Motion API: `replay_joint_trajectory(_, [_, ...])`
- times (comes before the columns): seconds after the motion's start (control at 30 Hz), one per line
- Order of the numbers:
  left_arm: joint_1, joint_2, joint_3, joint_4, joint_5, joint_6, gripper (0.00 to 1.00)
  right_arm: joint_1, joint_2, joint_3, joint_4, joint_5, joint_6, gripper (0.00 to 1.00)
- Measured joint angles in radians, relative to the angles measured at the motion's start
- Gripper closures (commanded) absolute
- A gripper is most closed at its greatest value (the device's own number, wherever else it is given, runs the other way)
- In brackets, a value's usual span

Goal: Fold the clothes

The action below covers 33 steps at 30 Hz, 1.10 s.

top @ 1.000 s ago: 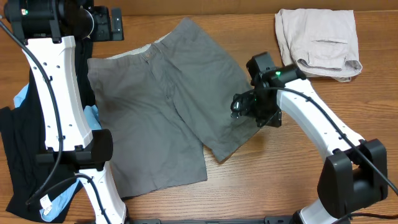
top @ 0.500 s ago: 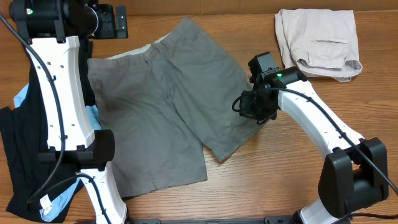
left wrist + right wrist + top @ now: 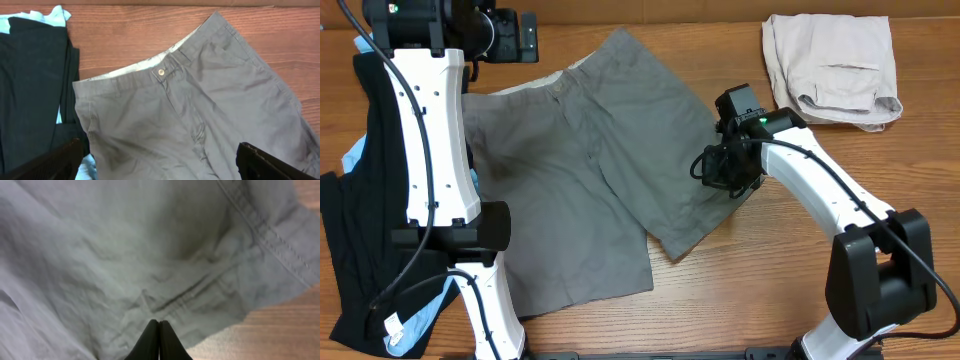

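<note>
The clothes, grey shorts (image 3: pixel 580 170), lie spread flat on the table with the waistband toward the far edge and one leg pointing to the front right. My right gripper (image 3: pixel 717 172) is above that leg, near its outer edge. In the right wrist view its fingertips (image 3: pixel 159 323) are pressed together above puckered grey cloth (image 3: pixel 125 255) beside a seam. My left gripper (image 3: pixel 517 37) hovers above the waistband, jaws wide open. The left wrist view shows the button and waistband (image 3: pixel 161 72) between its spread fingers (image 3: pixel 65 160), which touch nothing.
Folded pale beige shorts (image 3: pixel 835 70) lie at the back right. A long black garment (image 3: pixel 360 250) with light-blue cloth (image 3: pixel 468 186) beneath covers the left side. Bare wooden table (image 3: pixel 750 290) shows at the front right.
The right gripper's jaws closed above the shorts' leg and shifted slightly toward the back. The left arm moved a little to the right, still open.
</note>
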Motion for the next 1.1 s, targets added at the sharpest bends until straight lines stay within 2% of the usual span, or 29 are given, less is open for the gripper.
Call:
replay_joint_trajectory(0.23, [0.000, 0.011, 0.000, 0.014, 0.000, 0.000, 0.00, -0.029, 0.065, -0.025, 0.078, -0.008, -0.023, 0.96])
replay_joint_trajectory(0.6, [-0.006, 0.077, 0.000, 0.053, 0.002, 0.000, 0.00, -0.166, 0.188, -0.037, 0.187, -0.036, -0.070, 0.96])
replay_joint_trajectory(0.97, [-0.031, 0.110, 0.000, 0.140, 0.003, 0.000, 0.00, -0.236, 0.260, 0.002, 0.433, -0.094, -0.078, 0.96])
replay_joint_trajectory(1.1, [-0.044, 0.116, -0.001, 0.182, 0.003, 0.000, 0.00, -0.263, 0.312, 0.058, 0.474, -0.111, -0.079, 0.96])
